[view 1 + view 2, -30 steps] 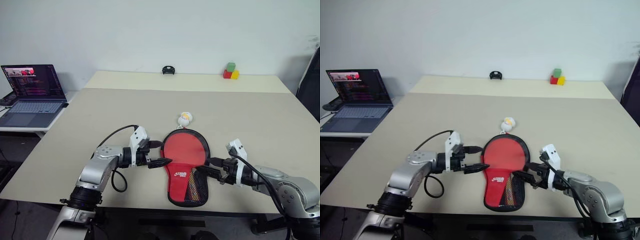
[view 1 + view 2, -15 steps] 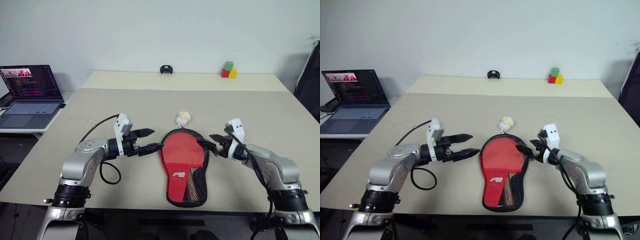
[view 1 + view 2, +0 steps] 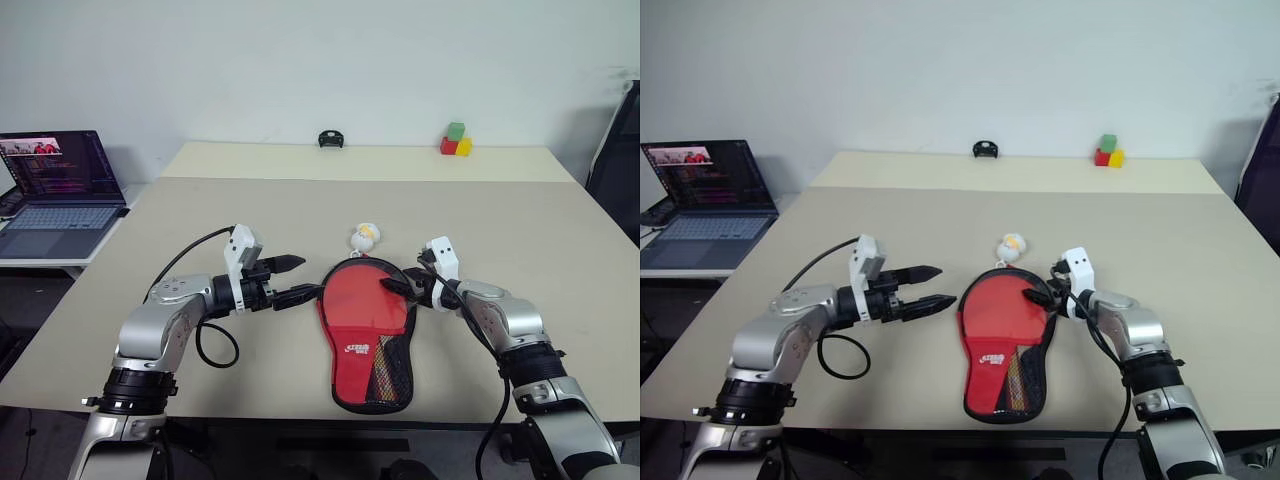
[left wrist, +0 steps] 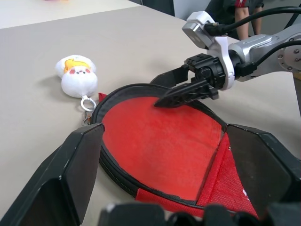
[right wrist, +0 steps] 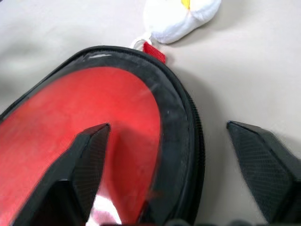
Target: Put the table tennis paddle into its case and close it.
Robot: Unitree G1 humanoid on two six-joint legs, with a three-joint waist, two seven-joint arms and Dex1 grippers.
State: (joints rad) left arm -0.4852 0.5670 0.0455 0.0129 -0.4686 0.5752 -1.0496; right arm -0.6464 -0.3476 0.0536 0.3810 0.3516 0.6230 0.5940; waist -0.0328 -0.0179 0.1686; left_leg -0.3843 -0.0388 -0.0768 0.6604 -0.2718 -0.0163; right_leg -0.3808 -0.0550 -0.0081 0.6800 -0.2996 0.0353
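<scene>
Left eye view. Near the table's (image 3: 520, 230) front edge, at about 6 o'clock of the tabletop, lies the case (image 3: 366, 335), black rim up, with the table tennis paddle (image 3: 364, 303) inside it, red face showing, handle toward 6 o'clock behind the mesh. At 9 o'clock of the case hovers the left gripper (image 3: 296, 279), fingers spread wide and holding nothing, tips just short of the rim. At 3 o'clock of the round end sits the right gripper (image 3: 397, 286), jaws parted, one finger over the red face, the other outside the rim. At 12 o'clock of the case, just beyond its rim, a small white plush charm (image 3: 366, 237). Wide bare tabletop toward 12, 9 and 3 o'clock. Far edge: a small black object (image 3: 331, 139) at 12 o'clock, coloured blocks (image 3: 455, 142) at 1 o'clock. Off the table at 9 o'clock, an open laptop (image 3: 58, 186).

Right eye view. Same layout; little room between the case's handle end and the front edge.

Left wrist view. Own fingers (image 4: 77, 165) wide apart, framing the case's round end, nothing between them. Across the red face, the right gripper's tips at the far rim. Charm tied by a ring beside the rim.

Right wrist view. Fingers (image 5: 89, 157) apart, straddling the black rim: one above the red face under the clear panel, one above bare table. Cannot tell whether either touches.
</scene>
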